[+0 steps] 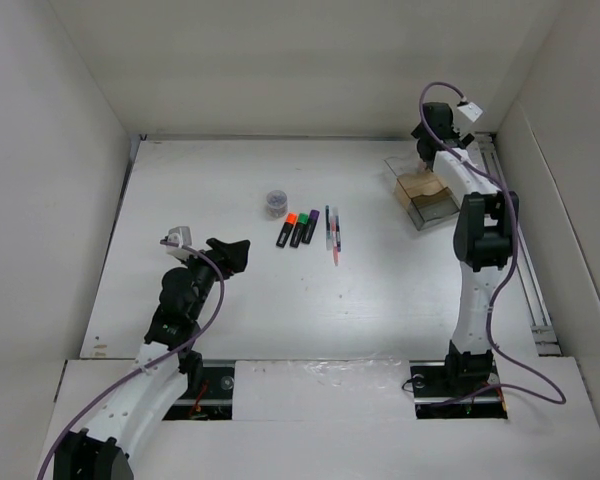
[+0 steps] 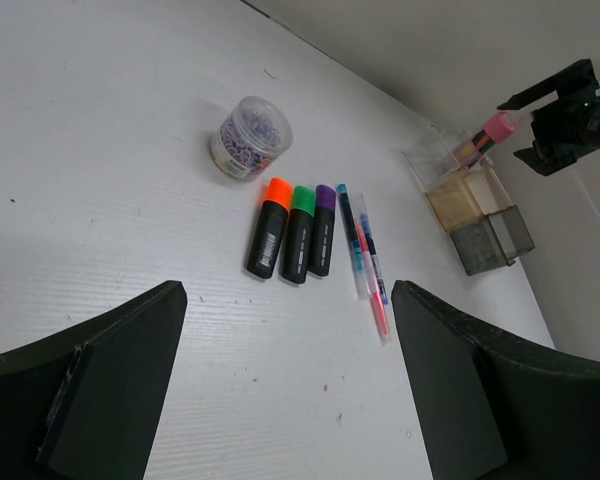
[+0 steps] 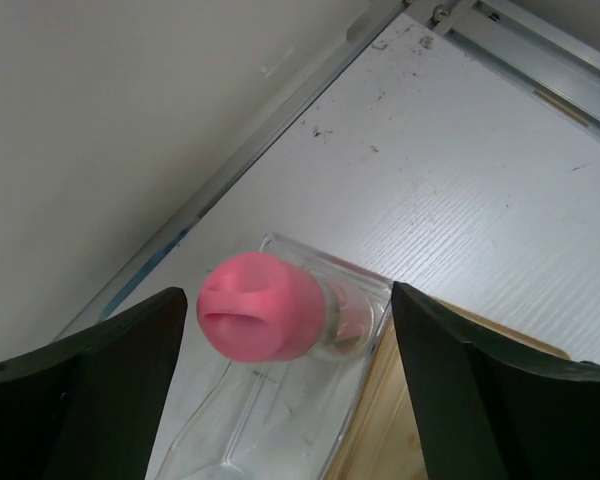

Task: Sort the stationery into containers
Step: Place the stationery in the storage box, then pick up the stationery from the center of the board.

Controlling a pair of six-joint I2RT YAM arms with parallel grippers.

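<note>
**Pink-capped tube of coloured pencils at the clear end of the container, right fingers spread around it**

A pink-capped tube of coloured pencils stands cap-up at the far clear compartment of the container [image 2: 480,200]. Its lower end points into that compartment; whether it touches the bottom cannot be told. The right gripper [image 2: 520,128] hangs directly over it. In the right wrist view its two fingers are spread wide, one on each side of the cap and touching neither side. The container lies at the far right of the table [image 1: 380,300], its clear compartment farthest, a tan one in the middle and a greyish one nearest.

The other stationery lies in a row near the middle of the table, well apart from the container. The orange-capped highlighter [image 2: 268,228], green-capped highlighter [image 2: 298,235] and purple-capped highlighter [image 2: 322,230] lie side by side, touching or nearly so, caps toward the far wall. Just to their right lie a dark pen [image 2: 348,235] and a pink pen [image 2: 373,268], close together, the pink one reaching nearer the arms. A small clear round tub [image 2: 250,137] of purplish bits stands just beyond the highlighters.

The left gripper [image 1: 240,255] hovers above the table on the near left of the row, its fingers wide apart and gripping nothing.
</note>
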